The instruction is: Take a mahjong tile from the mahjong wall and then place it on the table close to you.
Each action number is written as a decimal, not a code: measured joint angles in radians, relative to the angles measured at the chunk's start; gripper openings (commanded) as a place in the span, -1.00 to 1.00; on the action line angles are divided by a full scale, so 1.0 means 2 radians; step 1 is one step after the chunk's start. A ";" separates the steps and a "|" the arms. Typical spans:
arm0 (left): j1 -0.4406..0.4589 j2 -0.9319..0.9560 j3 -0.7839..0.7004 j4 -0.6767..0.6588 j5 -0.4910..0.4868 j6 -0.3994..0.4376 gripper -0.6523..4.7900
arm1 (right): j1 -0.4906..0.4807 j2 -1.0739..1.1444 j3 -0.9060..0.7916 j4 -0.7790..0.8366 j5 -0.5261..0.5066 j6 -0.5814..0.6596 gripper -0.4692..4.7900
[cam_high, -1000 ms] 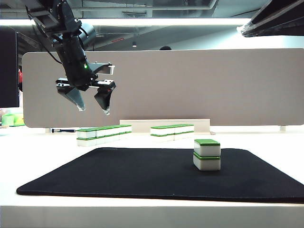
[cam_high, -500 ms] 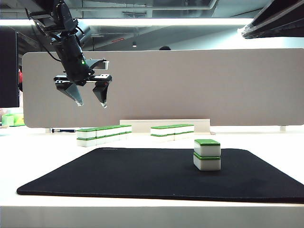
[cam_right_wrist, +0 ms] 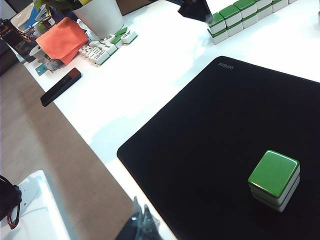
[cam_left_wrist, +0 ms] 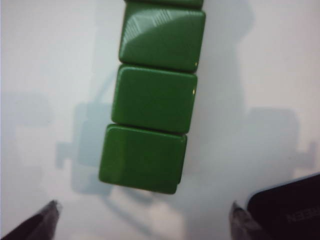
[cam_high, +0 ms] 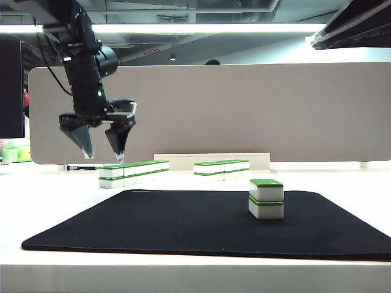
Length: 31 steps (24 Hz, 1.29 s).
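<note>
- Left gripper [cam_high: 102,154] hung in the air over the left end of the wall [cam_high: 133,170], pointing down, jaws spread wide, nothing between them.
- Left wrist view: both fingertips [cam_left_wrist: 37,223] sat at the frame edge, well apart, with the wall's [cam_left_wrist: 155,97] green tops between and beyond them. End tile [cam_left_wrist: 142,159] closest to the tips, not touched.
- Wall was two tiles high, on the white table [cam_high: 55,195] just behind the mat's [cam_high: 201,223] far left corner. Second wall segment [cam_high: 222,168] sat to its right with a gap between them.
- Separate stack [cam_high: 266,199] of two green-topped tiles stood on the mat, right of centre, apart from both segments. Also seen in the right wrist view [cam_right_wrist: 274,179].
- Right gripper [cam_right_wrist: 142,224]: only a dark, blurred bit showed at the edge of its wrist view, over the table's near edge; couldn't tell whether its jaws were open or closed. Partly seen in the exterior view, at the top right corner.
- Right wrist view also showed a phone [cam_right_wrist: 61,86], an orange cloth [cam_right_wrist: 62,39] and loose tiles [cam_right_wrist: 105,46] on the table's left part, well clear of the mat [cam_right_wrist: 215,130].
</note>
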 measured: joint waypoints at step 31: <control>0.000 0.065 0.000 0.072 -0.004 0.020 0.74 | 0.000 0.000 0.000 0.000 0.000 0.000 -0.83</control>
